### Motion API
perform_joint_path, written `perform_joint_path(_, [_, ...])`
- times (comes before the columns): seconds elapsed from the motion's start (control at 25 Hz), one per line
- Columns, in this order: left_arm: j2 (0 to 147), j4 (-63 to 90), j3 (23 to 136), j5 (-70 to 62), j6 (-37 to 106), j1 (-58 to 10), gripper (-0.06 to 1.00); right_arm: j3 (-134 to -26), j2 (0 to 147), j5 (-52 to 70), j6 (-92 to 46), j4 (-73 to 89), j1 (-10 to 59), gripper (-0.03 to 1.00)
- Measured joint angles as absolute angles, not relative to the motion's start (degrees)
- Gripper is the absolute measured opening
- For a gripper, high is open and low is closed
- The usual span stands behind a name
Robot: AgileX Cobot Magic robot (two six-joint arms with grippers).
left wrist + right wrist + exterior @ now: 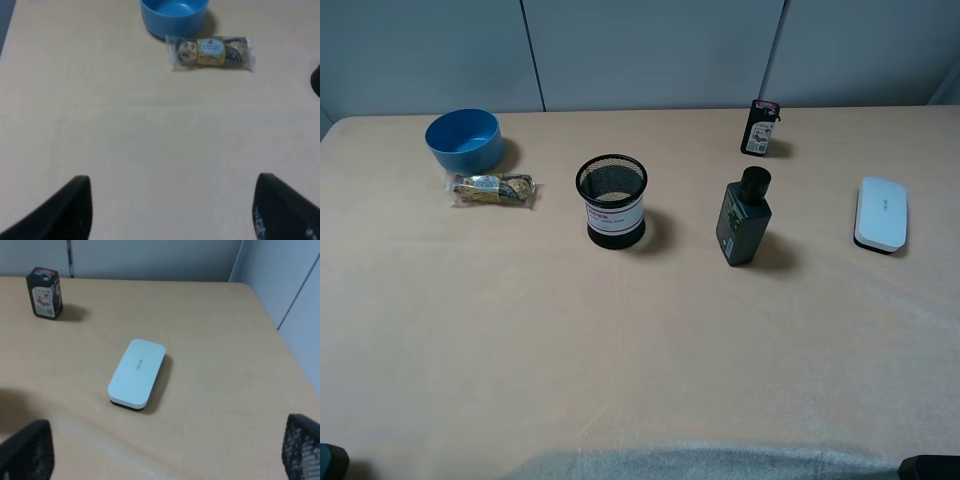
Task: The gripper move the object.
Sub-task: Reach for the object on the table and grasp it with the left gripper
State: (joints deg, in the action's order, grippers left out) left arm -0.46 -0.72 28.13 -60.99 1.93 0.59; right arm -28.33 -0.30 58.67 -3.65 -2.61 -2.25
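The round black wire-mesh pen cup (611, 201) with a white label band stands upright in the middle of the table, between the blue bowl and the dark bottle. Neither gripper is near it. My left gripper (172, 210) is open and empty, its two dark fingers (60, 212) spread wide well above bare table on the near left. My right gripper (165, 455) is open and empty over the near right of the table. In the exterior high view only dark bits of the arms show at the bottom corners. The cup does not show clearly in either wrist view.
A blue bowl (464, 139) and a wrapped chocolate pack (492, 189) lie at the far left. A dark bottle with a round cap (744, 217) stands right of the cup. A small black box (760, 127) stands behind it. A white flat device (881, 212) lies at the right.
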Motion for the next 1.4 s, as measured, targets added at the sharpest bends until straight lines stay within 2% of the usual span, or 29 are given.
perform_joint_path(1.4, [-0.46, -0.72, 28.13, -60.99, 1.93, 0.59, 0.73, -28.33, -0.3, 58.67, -3.65, -2.61, -2.25, 0.69])
